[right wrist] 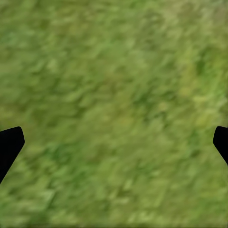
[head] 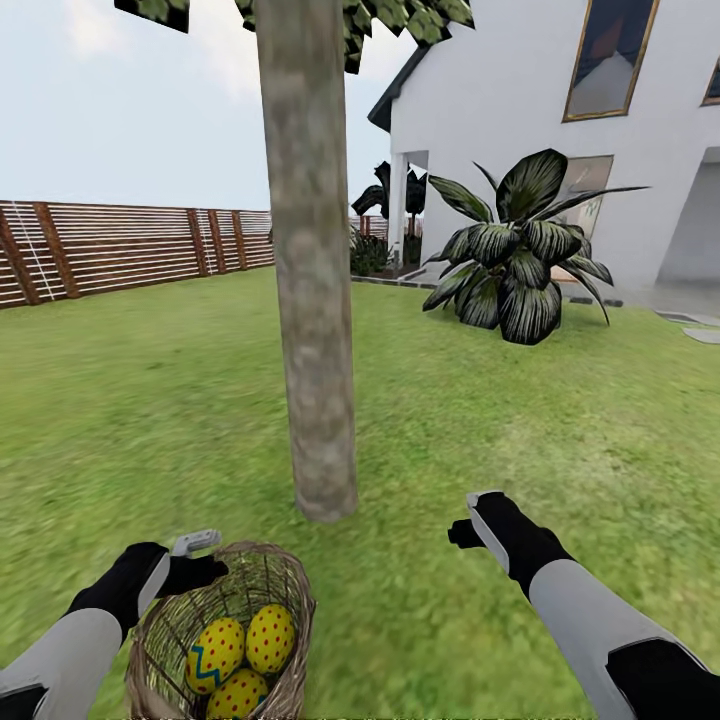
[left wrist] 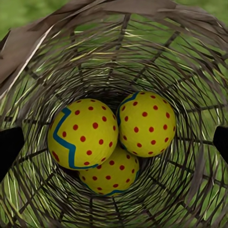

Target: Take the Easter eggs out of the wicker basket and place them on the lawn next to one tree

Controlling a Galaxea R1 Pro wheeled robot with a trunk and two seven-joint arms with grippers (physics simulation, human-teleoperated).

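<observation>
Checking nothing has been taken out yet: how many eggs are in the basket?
3, all inside the basket: a zigzag-banded egg beside a dotted egg, and a third egg partly beneath them. More underneath seems unlikely.

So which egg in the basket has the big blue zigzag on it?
The egg on the side away from the tree: a blue zigzag runs down its face. The egg beside it shows mostly red dots, and the third lies half hidden beneath.

wicker basket (left wrist: 42,42): rough woven brown cane, open weave | Easter eggs (left wrist: 83,134): smooth matt yellow shells, red dots, blue zigzag | lawn (head: 150,400): short soft grass, mottled green | tree (head: 312,300): rough mottled grey-brown bark | fence (head: 120,245): slatted brown wood | house wall (head: 500,90): smooth matt white
</observation>
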